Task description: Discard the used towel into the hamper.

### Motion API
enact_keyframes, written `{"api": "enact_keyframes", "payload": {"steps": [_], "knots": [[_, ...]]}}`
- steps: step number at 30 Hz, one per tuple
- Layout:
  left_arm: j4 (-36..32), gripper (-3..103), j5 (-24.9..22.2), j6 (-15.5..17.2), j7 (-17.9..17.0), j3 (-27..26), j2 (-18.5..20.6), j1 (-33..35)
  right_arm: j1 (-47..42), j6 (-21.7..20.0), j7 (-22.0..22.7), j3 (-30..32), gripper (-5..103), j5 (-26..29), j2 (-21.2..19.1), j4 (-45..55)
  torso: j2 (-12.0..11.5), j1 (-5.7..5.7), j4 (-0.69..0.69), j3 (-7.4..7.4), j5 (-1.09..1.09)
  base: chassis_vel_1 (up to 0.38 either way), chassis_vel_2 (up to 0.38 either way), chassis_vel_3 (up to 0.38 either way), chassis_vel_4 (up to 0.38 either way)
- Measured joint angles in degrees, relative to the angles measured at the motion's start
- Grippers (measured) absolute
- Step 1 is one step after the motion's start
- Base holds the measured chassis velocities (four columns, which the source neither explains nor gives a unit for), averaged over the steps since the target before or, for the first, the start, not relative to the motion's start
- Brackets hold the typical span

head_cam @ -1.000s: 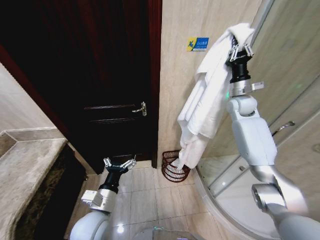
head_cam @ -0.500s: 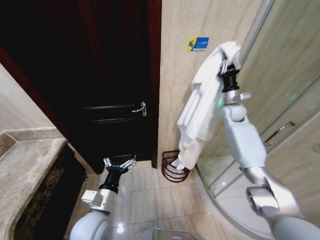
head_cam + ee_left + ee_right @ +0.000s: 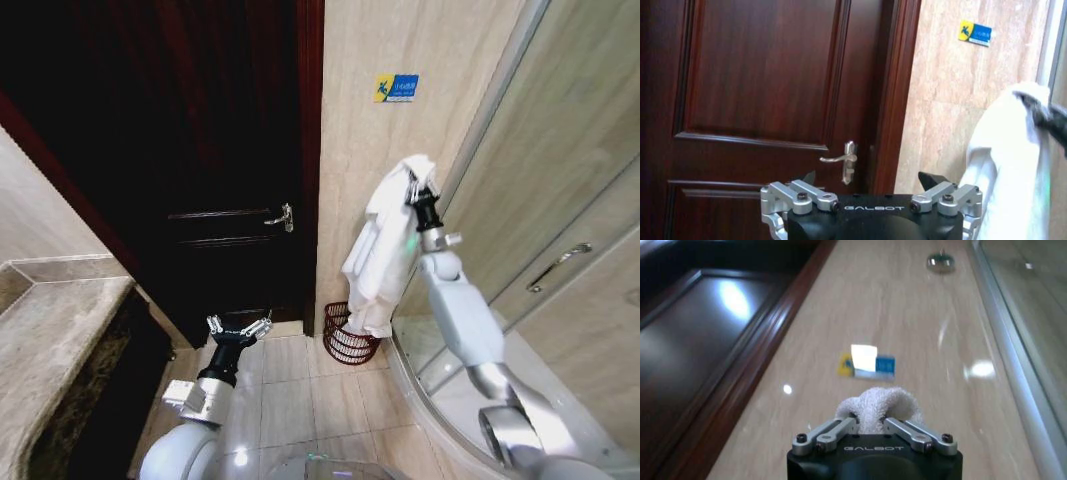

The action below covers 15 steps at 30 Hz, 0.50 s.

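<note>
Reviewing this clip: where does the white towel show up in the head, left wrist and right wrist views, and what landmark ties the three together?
Head view: the white towel hangs from the right gripper in front of the tiled wall, its lower end above the hamper.
Left wrist view: the towel hangs at the right edge, beyond the left gripper.
Right wrist view: a tuft of towel pokes out between the fingers.
Shared landmark: the blue-and-yellow wall sign.

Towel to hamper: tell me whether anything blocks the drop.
Nothing visible does. The right gripper holds the towel by its top, and its lower end hangs right above the hamper, whose open rim looks clear.
</note>
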Motion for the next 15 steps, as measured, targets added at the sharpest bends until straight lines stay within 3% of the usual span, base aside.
{"api": "enact_keyframes", "payload": {"steps": [7,15], "knots": [[0.0,100,0.0,0.0,0.0,0.0,0.0,0.0,-3.32,1.02,-0.73,0.91,4,0.27,0.23,-1.74,0.0,0.0,0.01,0.0,-0.01,0.0,0.0,0.0,0.0],[0.0,100,0.0,0.0,0.0,0.0,-0.01,0.0,-8.44,0.19,1.93,1.71,4,-1.38,1.12,1.09,0.0,0.0,0.02,0.0,-0.03,0.0,0.0,0.0,0.0]]}}
